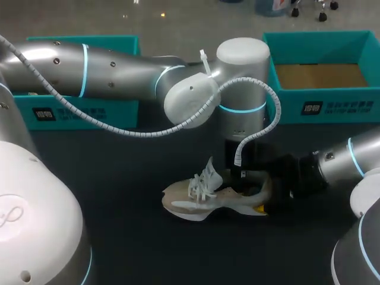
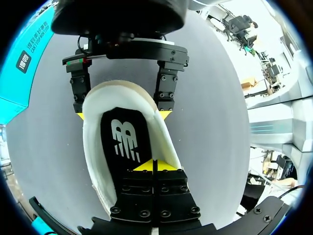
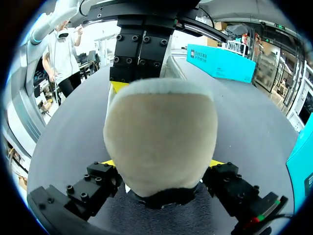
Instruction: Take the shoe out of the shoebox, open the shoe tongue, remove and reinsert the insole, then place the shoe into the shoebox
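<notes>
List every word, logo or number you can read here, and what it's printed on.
On the insole: a white logo, no plain words.
On the left box: white print on a dark label, too blurred to read.
On the right box: white print on its front, too small to read.
No numbers legible anywhere.

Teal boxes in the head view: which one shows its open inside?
The teal box at the back right, its brown floor visible; the left arm hides the inside of the back-left box.
</notes>
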`<act>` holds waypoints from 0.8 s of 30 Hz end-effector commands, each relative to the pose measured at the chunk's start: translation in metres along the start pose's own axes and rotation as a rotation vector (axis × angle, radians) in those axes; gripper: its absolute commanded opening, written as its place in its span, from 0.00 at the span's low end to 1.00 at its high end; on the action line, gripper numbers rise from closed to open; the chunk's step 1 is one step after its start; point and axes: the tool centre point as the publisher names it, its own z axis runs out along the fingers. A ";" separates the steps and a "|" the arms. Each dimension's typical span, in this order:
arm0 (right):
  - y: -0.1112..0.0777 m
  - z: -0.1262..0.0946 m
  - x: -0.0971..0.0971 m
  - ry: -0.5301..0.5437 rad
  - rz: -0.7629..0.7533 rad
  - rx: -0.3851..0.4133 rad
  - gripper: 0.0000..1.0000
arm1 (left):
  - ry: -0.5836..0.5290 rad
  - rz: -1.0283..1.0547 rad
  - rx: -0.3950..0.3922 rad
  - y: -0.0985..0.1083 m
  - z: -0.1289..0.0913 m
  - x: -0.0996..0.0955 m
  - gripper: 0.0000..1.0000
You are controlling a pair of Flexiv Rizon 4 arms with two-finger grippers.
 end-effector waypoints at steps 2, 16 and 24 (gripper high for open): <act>-0.001 0.002 0.000 -0.001 0.000 0.001 0.00 | 0.001 0.005 -0.011 0.002 0.001 0.001 0.00; -0.001 0.002 0.000 -0.001 0.000 0.001 0.00 | 0.000 0.008 -0.022 0.005 0.011 -0.001 0.32; -0.001 0.002 0.000 -0.001 0.000 0.001 0.00 | -0.014 0.030 -0.016 0.005 0.026 -0.005 0.39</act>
